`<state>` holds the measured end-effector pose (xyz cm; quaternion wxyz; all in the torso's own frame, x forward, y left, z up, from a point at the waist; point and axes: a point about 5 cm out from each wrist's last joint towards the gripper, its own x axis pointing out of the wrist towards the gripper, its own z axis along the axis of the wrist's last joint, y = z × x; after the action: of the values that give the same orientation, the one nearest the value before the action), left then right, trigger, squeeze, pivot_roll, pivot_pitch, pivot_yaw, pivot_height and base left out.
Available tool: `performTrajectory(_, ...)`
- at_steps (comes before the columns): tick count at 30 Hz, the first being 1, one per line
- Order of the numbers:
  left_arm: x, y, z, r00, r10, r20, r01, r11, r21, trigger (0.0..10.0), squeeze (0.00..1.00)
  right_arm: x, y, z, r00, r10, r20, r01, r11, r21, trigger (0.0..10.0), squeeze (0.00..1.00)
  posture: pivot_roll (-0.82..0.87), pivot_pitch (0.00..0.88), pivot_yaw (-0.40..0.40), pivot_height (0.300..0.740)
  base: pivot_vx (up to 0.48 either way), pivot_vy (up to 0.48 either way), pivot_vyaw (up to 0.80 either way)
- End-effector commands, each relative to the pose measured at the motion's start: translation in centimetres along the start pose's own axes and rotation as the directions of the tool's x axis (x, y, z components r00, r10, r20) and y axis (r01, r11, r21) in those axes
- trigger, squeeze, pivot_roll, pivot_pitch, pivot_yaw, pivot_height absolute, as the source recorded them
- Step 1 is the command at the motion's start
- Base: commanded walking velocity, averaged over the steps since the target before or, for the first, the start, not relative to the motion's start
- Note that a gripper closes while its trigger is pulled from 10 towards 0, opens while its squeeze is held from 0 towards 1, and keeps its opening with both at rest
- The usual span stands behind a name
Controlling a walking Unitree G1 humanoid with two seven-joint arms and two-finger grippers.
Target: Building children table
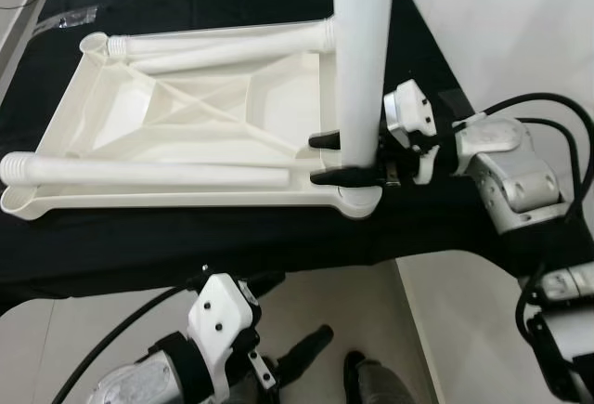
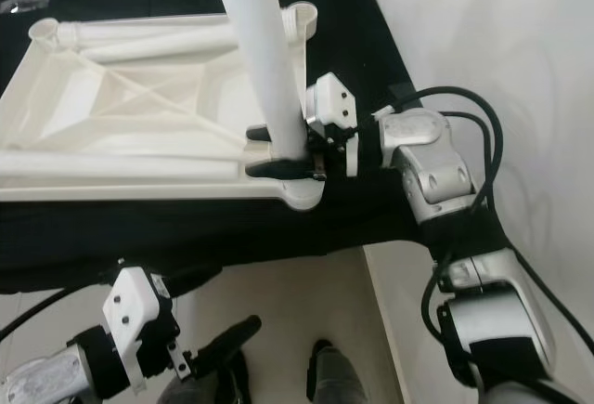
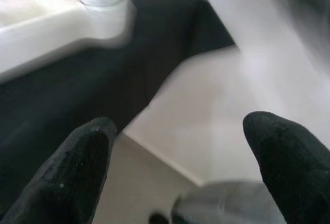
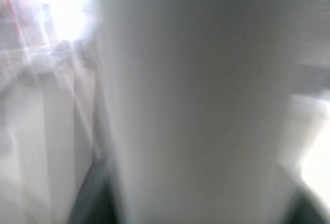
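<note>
Fingers [image 1: 327, 141] clamp one upright leg [image 1: 360, 51], two lying.

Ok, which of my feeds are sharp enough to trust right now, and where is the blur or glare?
Both eye views are sharp: the right gripper grips the upright table leg at a corner of the white tabletop. Right wrist view is a blur of that leg, with glare in one corner. Left wrist view is smeared beyond the left gripper and its open fingers.

Silver, rounded right arm [image 2: 436, 167] with black joints and looping black cables; white wrist housings bear small screws; black, blunt fingers [image 3: 77, 172].
</note>
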<state>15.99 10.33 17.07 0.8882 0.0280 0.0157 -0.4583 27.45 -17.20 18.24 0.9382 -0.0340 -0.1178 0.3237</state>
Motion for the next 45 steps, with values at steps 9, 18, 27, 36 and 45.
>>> performTrajectory(9, 0.0, 0.2, -0.5, 1.000, 0.018, -0.007, -0.018, 1.000, 0.004, 10.0, 0.00, 5.4, -4.7, 3.2, 0.929, -0.028, -0.369, -0.020, 0.992, -0.125, 10.0, 0.00, 0.02, 0.327, 0.066, 0.740, 0.000, 0.000, 0.00)
performTrajectory(18, 0.3, 0.6, -0.6, 1.000, 0.025, -0.006, -0.025, 1.000, 0.014, 10.0, 0.00, 6.8, -2.4, 6.3, 0.980, -0.117, -0.163, 0.097, 0.987, -0.128, 10.0, 0.00, 0.01, 0.315, 0.070, 0.740, 0.000, 0.000, 0.00)
performTrajectory(27, 0.5, 0.8, -0.7, 0.999, 0.043, 0.004, -0.043, 0.999, 0.027, 10.0, 0.00, 7.6, -3.9, 7.7, 0.982, -0.131, -0.133, 0.115, 0.986, -0.123, 10.0, 0.00, 0.02, 0.302, 0.051, 0.740, 0.000, 0.000, 0.00)
performTrajectory(36, 0.8, 1.1, -0.9, 0.999, 0.049, 0.003, -0.049, 0.998, 0.037, 10.0, 0.00, 7.1, -4.7, 9.8, 0.992, 0.118, -0.035, -0.122, 0.976, -0.181, 10.0, 0.00, 0.02, 0.293, 0.049, 0.740, 0.000, 0.000, 0.00)
performTrajectory(45, 0.9, 1.3, -1.0, 0.999, 0.050, 0.003, -0.051, 0.998, 0.047, 10.0, 0.00, 6.2, -6.9, 9.4, 0.998, 0.051, -0.039, -0.058, 0.977, -0.203, 10.0, 0.00, 0.02, 0.285, 0.053, 0.740, 0.000, 0.000, 0.00)
